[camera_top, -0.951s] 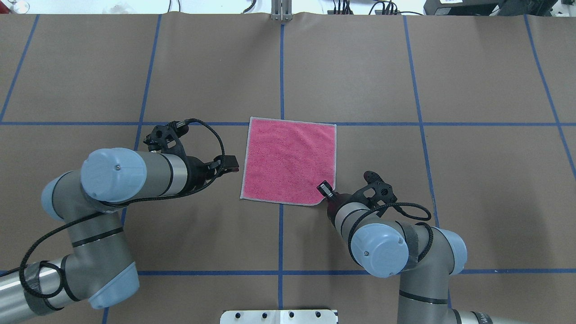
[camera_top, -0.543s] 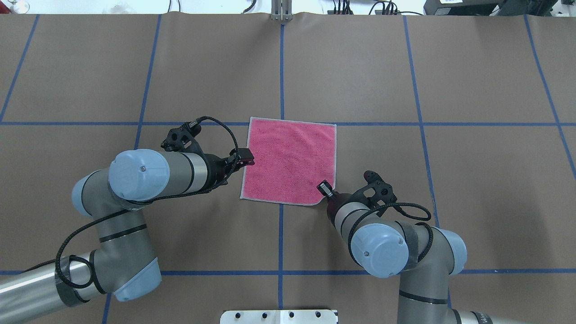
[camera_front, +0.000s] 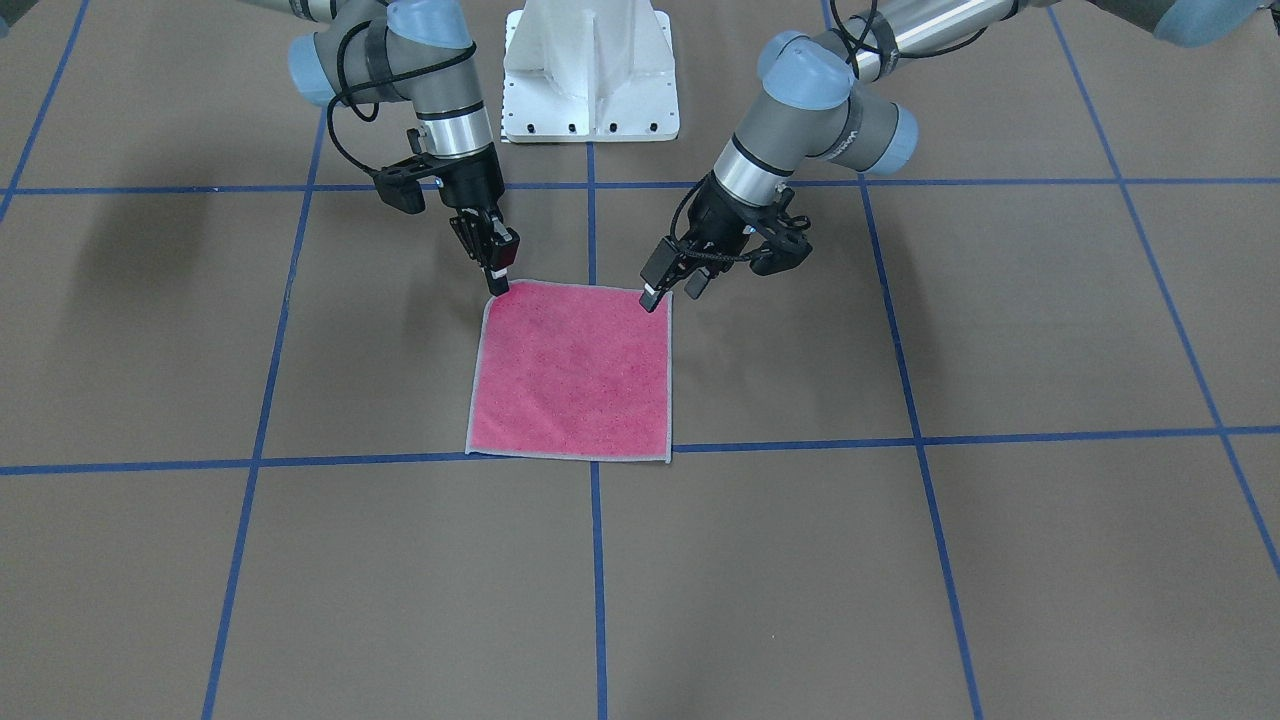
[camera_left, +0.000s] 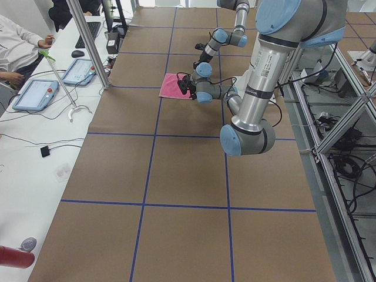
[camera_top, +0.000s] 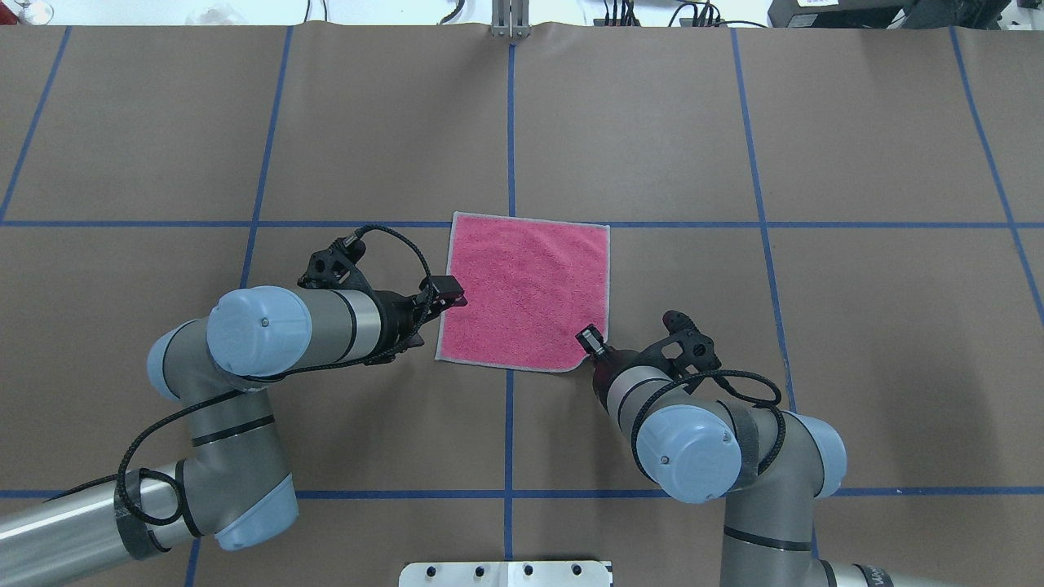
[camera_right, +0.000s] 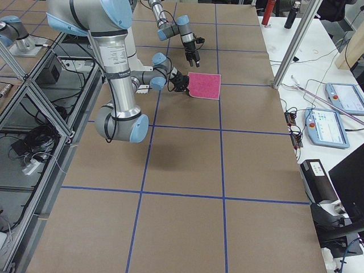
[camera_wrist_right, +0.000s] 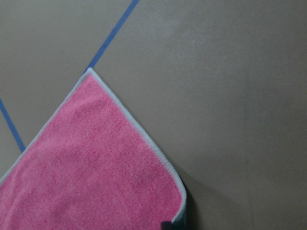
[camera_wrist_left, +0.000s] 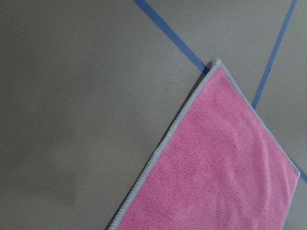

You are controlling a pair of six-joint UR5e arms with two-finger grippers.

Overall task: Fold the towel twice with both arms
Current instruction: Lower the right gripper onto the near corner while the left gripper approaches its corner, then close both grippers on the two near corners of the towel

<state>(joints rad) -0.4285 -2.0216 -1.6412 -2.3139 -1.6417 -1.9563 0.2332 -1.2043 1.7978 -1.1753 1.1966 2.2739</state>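
Brown counter [camera_top: 856,342] carries the towel [camera_top: 526,285]; right end effector [camera_top: 589,340] seemingly pinches its half-hidden corner, left end effector [camera_front: 672,290] spread alongside.

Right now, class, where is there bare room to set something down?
Bare table lies past the far edge of the towel and toward both ends. Crowded: its robot-side edge, where the left gripper and right gripper sit.

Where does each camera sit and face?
Front-facing: across table, facing robot; left gripper, right gripper, pedestal.
Overhead: behind robot, looking down; left arm, right arm.
Exterior left: table's left end; left arm nearest.
Exterior right: right end; right arm nearest.
Left wrist: down on towel edge; no body.
Right wrist: towel corner; maybe a fingertip.
All share the towel.
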